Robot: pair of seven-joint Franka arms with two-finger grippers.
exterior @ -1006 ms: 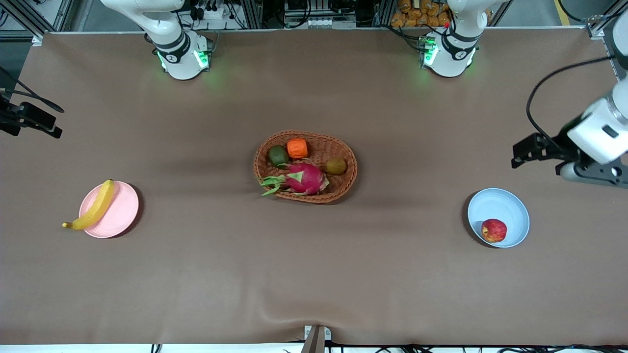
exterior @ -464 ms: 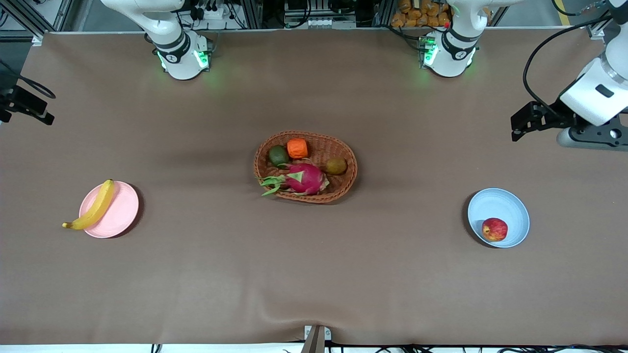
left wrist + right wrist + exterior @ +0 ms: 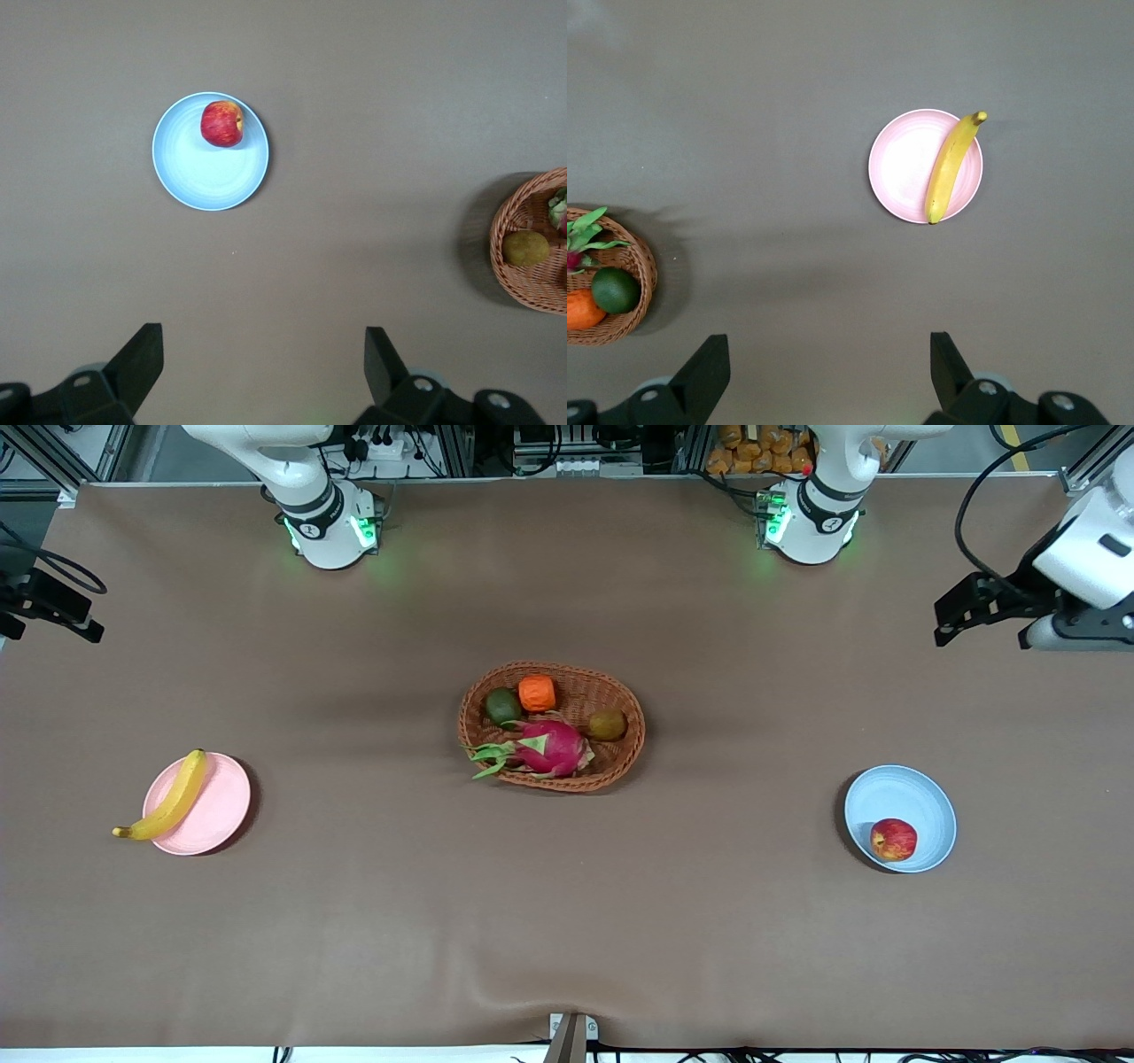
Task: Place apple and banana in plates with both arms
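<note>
The yellow banana (image 3: pixel 168 808) lies across the pale pink plate (image 3: pixel 213 819) at the right arm's end of the table, one end overhanging the rim. The red apple (image 3: pixel 893 840) sits in the light blue plate (image 3: pixel 899 797) at the left arm's end. My left gripper (image 3: pixel 950 622) is open and empty, high over bare table, apart from the blue plate (image 3: pixel 199 173) and apple (image 3: pixel 221 123). My right gripper (image 3: pixel 62 611) is open and empty, high over the table's edge, apart from the pink plate (image 3: pixel 904 168) and banana (image 3: pixel 951 168).
An oval wicker basket (image 3: pixel 620 766) stands at the table's middle with a pink dragon fruit (image 3: pixel 549 748), an orange ridged fruit (image 3: pixel 537 693), a green fruit (image 3: pixel 502 706) and a brown-green fruit (image 3: pixel 608 724). Brown cloth covers the table.
Both grippers have drawn back from the plates toward the robots' bases, open and empty. The banana, apple and plates have not moved.
</note>
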